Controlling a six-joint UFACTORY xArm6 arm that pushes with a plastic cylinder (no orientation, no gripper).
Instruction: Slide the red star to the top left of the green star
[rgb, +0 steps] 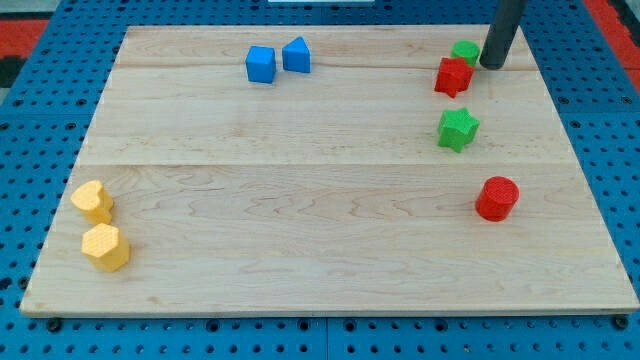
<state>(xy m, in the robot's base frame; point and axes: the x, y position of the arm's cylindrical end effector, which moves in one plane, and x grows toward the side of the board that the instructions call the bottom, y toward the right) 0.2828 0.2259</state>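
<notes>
Eight blocks lie on the wooden board (300, 200). My tip (491, 65) is a bare rod with no jaws, just right of the red star (453, 76). That star touches a green block (465, 52) and sits above the green star (458, 129), slightly to its left. A red cylinder (497, 198) lies lower right of the green star; two blue blocks (261, 64) lie near the top, just left of the middle, and two yellow blocks (92, 201) lie far left.

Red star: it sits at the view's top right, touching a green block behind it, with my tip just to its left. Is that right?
Not quite. The camera view shows my tip just to the right of the red star, not its left. The rest holds: the red star is at the view's top right, against the green block behind it.
</notes>
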